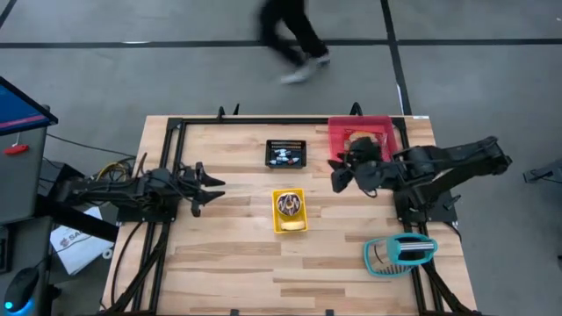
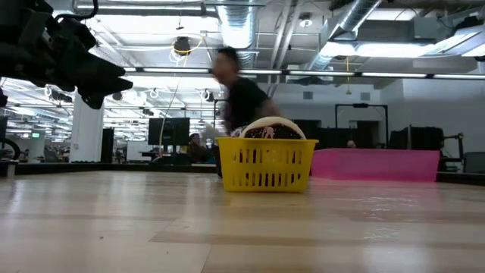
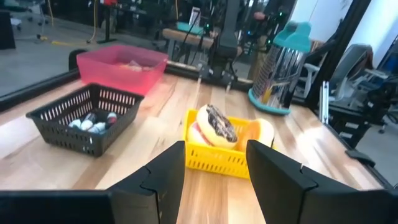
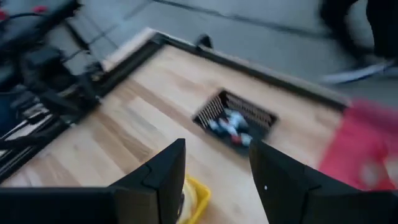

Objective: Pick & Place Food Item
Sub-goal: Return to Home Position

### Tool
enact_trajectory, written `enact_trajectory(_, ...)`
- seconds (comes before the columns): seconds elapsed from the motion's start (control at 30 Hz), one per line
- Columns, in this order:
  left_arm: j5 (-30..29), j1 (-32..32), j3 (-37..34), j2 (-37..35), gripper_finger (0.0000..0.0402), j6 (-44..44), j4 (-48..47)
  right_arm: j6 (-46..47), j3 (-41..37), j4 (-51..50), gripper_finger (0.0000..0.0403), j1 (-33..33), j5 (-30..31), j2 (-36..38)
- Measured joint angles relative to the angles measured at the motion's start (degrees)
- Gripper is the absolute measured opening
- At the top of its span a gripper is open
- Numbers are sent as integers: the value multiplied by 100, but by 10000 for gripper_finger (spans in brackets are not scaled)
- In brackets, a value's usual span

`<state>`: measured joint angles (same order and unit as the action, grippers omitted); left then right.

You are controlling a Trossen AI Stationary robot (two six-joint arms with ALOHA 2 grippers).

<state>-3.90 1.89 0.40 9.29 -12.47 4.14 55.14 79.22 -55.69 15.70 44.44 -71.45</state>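
A yellow basket (image 1: pixel 289 211) stands mid-table on its base and holds a chocolate-frosted donut (image 3: pixel 214 124) leaning beside an orange-coloured food piece (image 3: pixel 258 132). The low view shows the basket (image 2: pixel 265 163) with the donut (image 2: pixel 267 130) rising above its rim. My left gripper (image 1: pixel 209 188) hovers level to the basket's left, open, with nothing between its fingers (image 3: pixel 163 177). My right gripper (image 1: pixel 337 176) hangs open above the table, right of and beyond the basket, in front of the pink bin (image 1: pixel 362 134). In its wrist view the right gripper (image 4: pixel 217 180) is empty.
A black basket (image 1: pixel 286 154) of small items sits beyond the yellow one. The pink bin at the far right holds some food. A teal-handled grater (image 1: pixel 399 253) lies near the right front. A person (image 1: pixel 294 39) walks past beyond the far edge.
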Motion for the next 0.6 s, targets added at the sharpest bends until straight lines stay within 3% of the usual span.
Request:
enact_trajectory(0.17, 4, 0, 0, 282, 167, -1, 4, -2254, -49, 1430, 171, -492, -488, -113)
enact_trajectory(0.33, 4, 1, 0, 501, 167, -1, 17, -3746, -204, 3088, 171, -1281, -2460, -20)
enact_trajectory(0.5, 7, 0, 0, 675, 167, -1, 20, -4597, -213, 3140, 171, -1618, -4064, 139)
enact_trajectory(0.6, 9, 0, 0, 738, 167, 0, 16, -4815, -471, 3259, 171, -1539, -4440, 449)
